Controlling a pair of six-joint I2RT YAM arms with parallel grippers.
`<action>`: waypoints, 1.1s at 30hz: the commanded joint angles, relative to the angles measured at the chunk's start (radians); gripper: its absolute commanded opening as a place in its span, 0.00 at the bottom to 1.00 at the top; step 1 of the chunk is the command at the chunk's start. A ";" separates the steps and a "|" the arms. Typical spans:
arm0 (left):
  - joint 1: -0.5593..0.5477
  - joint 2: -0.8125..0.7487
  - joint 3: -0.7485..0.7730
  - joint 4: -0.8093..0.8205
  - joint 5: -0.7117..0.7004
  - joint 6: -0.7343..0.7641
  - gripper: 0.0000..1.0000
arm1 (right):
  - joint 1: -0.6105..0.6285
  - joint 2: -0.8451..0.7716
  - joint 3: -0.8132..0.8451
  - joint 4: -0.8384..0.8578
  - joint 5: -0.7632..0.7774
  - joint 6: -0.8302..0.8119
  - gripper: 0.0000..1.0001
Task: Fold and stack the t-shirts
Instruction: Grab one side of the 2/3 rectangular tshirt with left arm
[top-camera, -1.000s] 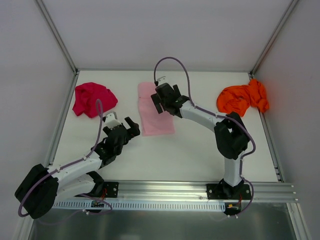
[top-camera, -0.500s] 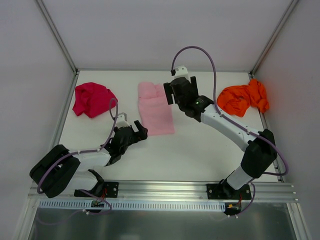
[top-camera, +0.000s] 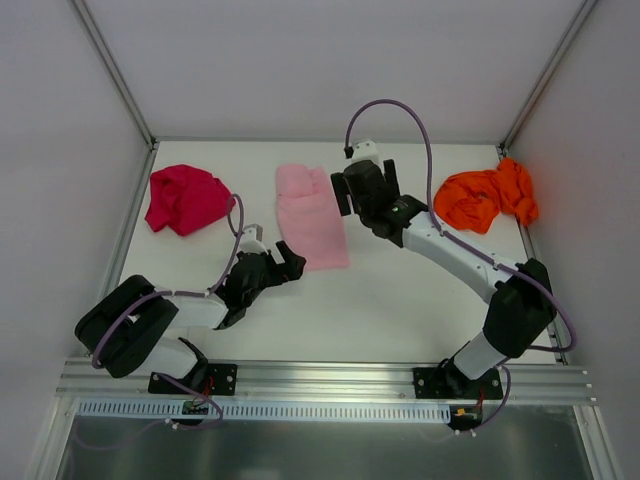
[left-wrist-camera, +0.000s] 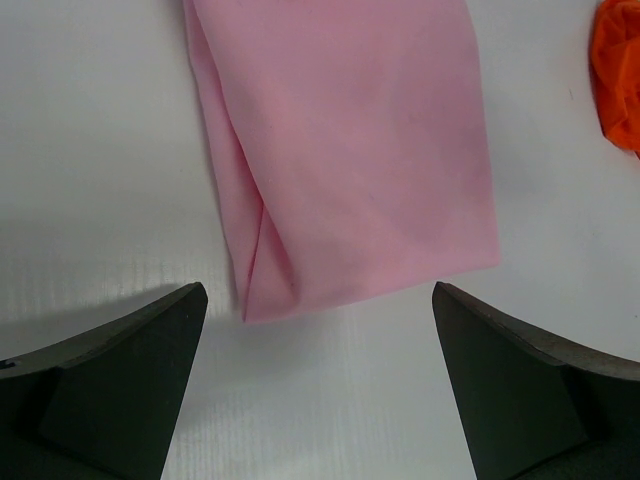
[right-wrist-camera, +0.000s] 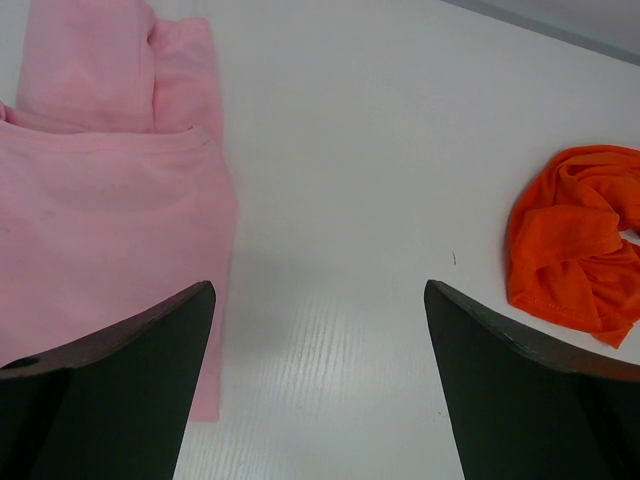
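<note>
The white tabletop carries three t-shirts, one of each colour, and two arms reach over it from the near edge.

The light pink t-shirt is the largest. It is folded into one long, flat strip running from far to near, a little left of the tabletop's middle. The left wrist view shows its near end smooth, with a crease down the left side and layers meeting at the near left corner. The right wrist view shows its far end with a sleeve tucked across.

The magenta-red t-shirt lies crumpled in a heap near the far left corner. The bright orange t-shirt is bunched beside the right edge, toward the far right corner. Both are well apart from the pink one.

The left gripper sits just off the pink strip's near left corner, its jaws spread wide and holding nothing. The right gripper hangs just beside the strip's far right side, between pink and orange, likewise spread and holding nothing.

A second ago the right gripper was over the pink shirt's far right part, and it has since moved off to the right. The left gripper has slid rightward, closer to the strip. None of the three shirts has shifted.
</note>
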 joint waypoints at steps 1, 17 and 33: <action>0.020 0.046 0.007 0.106 0.048 -0.012 0.99 | -0.011 -0.057 -0.011 0.020 0.026 0.015 0.91; 0.079 0.195 0.031 0.220 0.184 -0.079 0.99 | -0.019 -0.059 0.008 0.016 0.009 0.015 0.91; 0.111 0.249 0.001 0.373 0.339 -0.131 0.95 | -0.025 -0.049 0.027 0.010 0.003 0.016 0.91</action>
